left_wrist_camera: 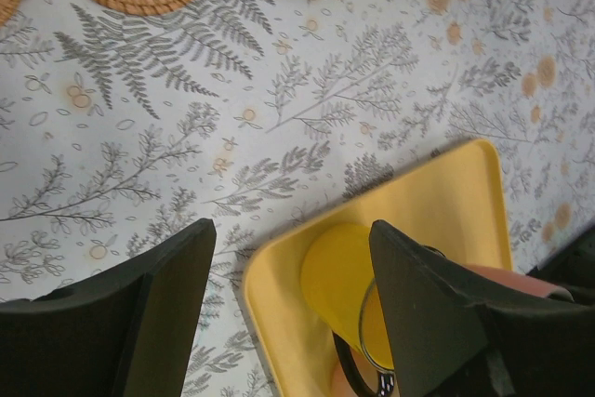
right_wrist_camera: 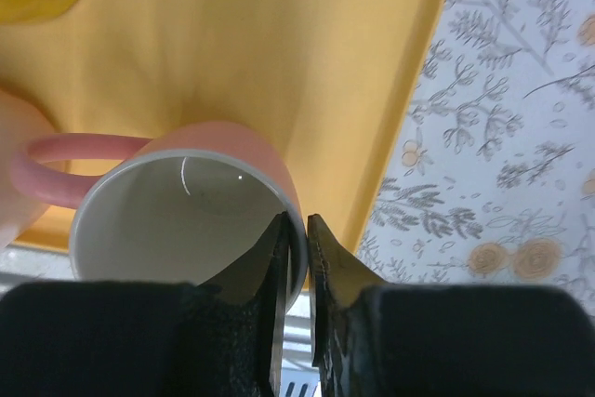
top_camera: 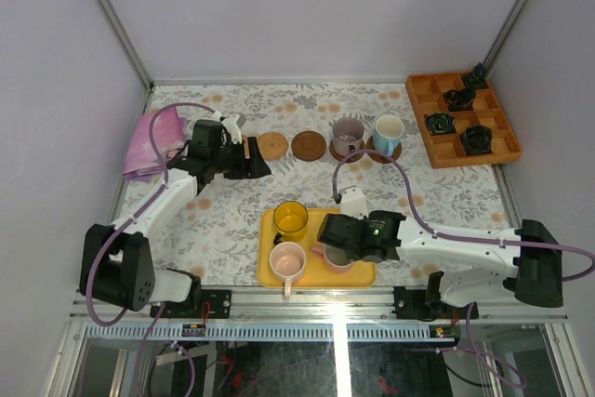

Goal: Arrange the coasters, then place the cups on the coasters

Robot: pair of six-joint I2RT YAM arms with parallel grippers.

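Beneath the right end effector, a half-hidden pink cup seems pinched.

We log a white tablecloth printed with grey ferns and small orange flowers. Lower centre we mark a yellow tray, a yellow cup, a left pink cup and a right pink cup, this last white inside. Upper centre: tan woven coaster, dark brown coaster, purple-grey cup, light blue cup with white inside. Upper right: orange compartment tray with black parts. Far left: pink-purple bag. We note the left arm and right arm white with black joints, purple cables, black left gripper, black right gripper.
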